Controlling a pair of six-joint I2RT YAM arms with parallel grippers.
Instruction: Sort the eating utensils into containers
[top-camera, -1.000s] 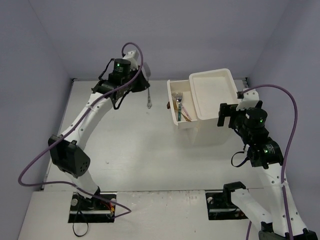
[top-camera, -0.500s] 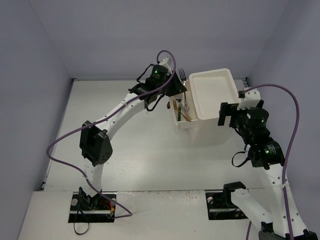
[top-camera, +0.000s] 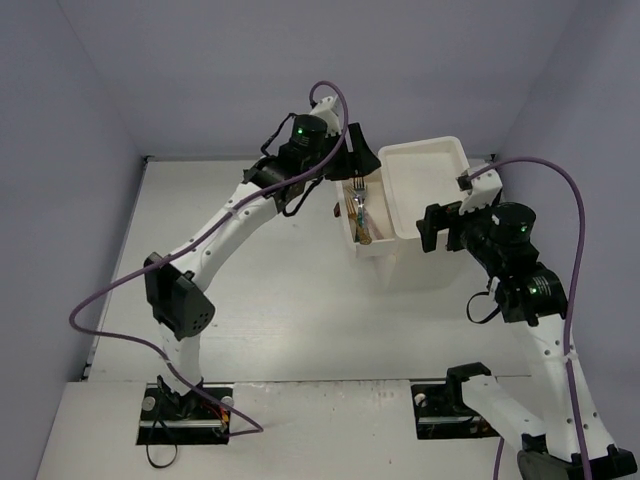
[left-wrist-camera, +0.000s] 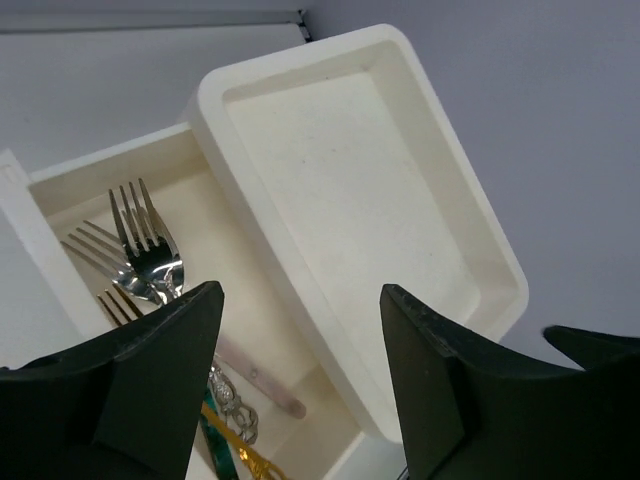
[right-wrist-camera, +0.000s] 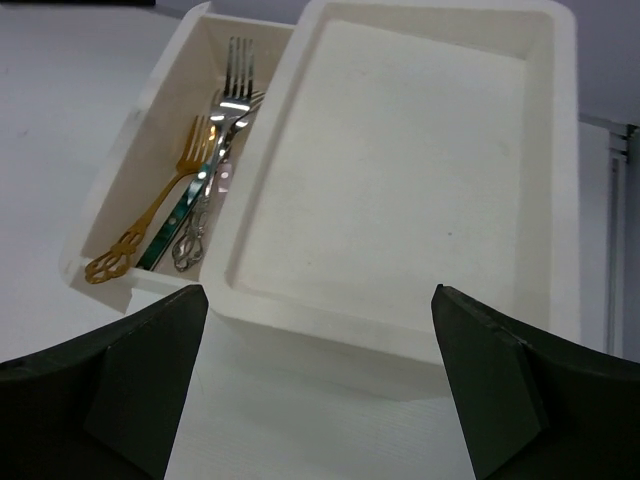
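The open drawer (top-camera: 352, 235) sticks out to the left of the white drawer unit (top-camera: 425, 180). In it lie several utensils: a silver fork (left-wrist-camera: 146, 256), a gold fork (right-wrist-camera: 150, 226), a teal-handled piece (right-wrist-camera: 178, 216) and an ornate silver handle (right-wrist-camera: 193, 240). My left gripper (top-camera: 357, 166) hovers over the drawer's far end, open, with nothing between its fingers (left-wrist-camera: 150, 380). My right gripper (top-camera: 432, 228) hangs open at the unit's right front, its jaws (right-wrist-camera: 320, 292) framing the unit's empty top tray (right-wrist-camera: 400, 150).
The unit's recessed top (left-wrist-camera: 350, 170) is bare and lies right beside the drawer. A purple wall (top-camera: 90, 90) closes in the table at the back and on both sides. The white tabletop (top-camera: 260, 290) stretches left of the unit.
My left arm swung right from the back of the table with a silver fork, reached over the drawer and opened; the fork now lies in the drawer. My right gripper edged left.
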